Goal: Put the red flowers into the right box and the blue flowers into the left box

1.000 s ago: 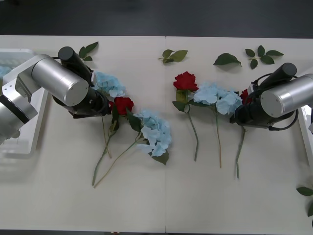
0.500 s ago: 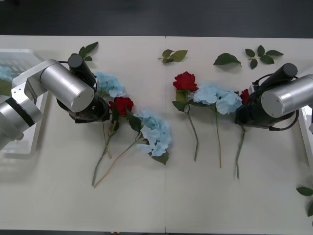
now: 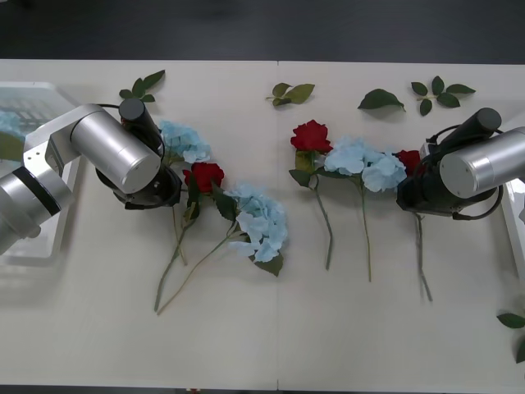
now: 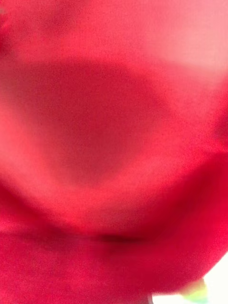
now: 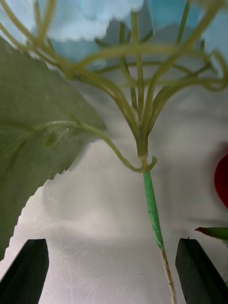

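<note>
1. While both arms reach over the white table (image 3: pixel 344 328), the left box (image 3: pixel 57 222) lies just outboard of the left arm, and the right box (image 3: pixel 517 222) shows as a rim at the table edge just outboard of the right arm.
2. Blue flowers: one cluster (image 3: pixel 184 141) lies directly ahead of the left gripper (image 5: pixel 113 266); a second (image 3: pixel 261 222) lies inboard of it; a third (image 3: pixel 363 162) lies just inboard of the right arm.
3. Left gripper: black fingers (image 5: pixel 26 270) spread wide, holding nothing. The hydrangea stem (image 5: pixel 152 209) runs between them above the table surface.
4. Red flowers: one rose (image 3: pixel 205 175) lies just inboard of the left gripper; another (image 3: pixel 311 136) lies farther toward the right arm.
5. Right gripper: its wrist view has a red bloom (image 4: pixel 114 142) pressed against the lens; a red rose (image 3: pixel 408 160) sits at the arm's tip. Finger opening: cannot tell. Grasp: holding the rose.
</note>
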Available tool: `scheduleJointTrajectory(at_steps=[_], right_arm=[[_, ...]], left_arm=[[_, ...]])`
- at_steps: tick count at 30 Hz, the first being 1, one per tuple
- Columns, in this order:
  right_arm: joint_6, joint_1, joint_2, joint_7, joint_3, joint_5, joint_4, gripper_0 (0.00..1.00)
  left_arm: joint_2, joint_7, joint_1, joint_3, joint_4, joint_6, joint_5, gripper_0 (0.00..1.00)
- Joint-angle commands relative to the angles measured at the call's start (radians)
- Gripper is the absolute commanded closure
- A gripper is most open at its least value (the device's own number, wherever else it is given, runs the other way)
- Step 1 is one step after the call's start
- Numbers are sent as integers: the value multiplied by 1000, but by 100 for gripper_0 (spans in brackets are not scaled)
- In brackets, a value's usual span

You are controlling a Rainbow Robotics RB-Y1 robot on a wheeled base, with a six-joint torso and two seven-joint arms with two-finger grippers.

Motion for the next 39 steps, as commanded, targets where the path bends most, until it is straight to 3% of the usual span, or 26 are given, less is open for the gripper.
scheduleJointTrajectory(at_steps=[1, 5, 7, 10, 15, 25, 33, 39], right_arm=[[-12, -8, 8, 9, -16, -4, -1, 100], [-23, -8, 5, 13, -16, 3, -1, 100], [-28, -8, 0, 15, -16, 0, -1, 100], [-31, -19, -18, 27, -18, -10, -4, 100], [-29, -42, -90, 69, -22, -89, -29, 100], [81, -85, -334, 325, -44, -287, -98, 100], [204, -86, -483, 497, -127, -220, -86, 100], [173, -85, -488, 587, -142, -103, 32, 100]], left_arm=[[-1, 16, -41, -22, -2, 3, -9, 23], [-1, 17, -41, -37, -2, 5, -17, 26], [-1, 19, -41, -37, -2, 3, -17, 39], [-4, 19, -40, -37, -2, 3, -17, 100], [-4, 17, -40, -38, -2, -3, -17, 100], [41, -3, -47, -14, -61, -46, -18, 100], [150, -122, -46, 75, -145, -46, 72, 100], [243, -305, -43, 186, -143, -44, 204, 100]])
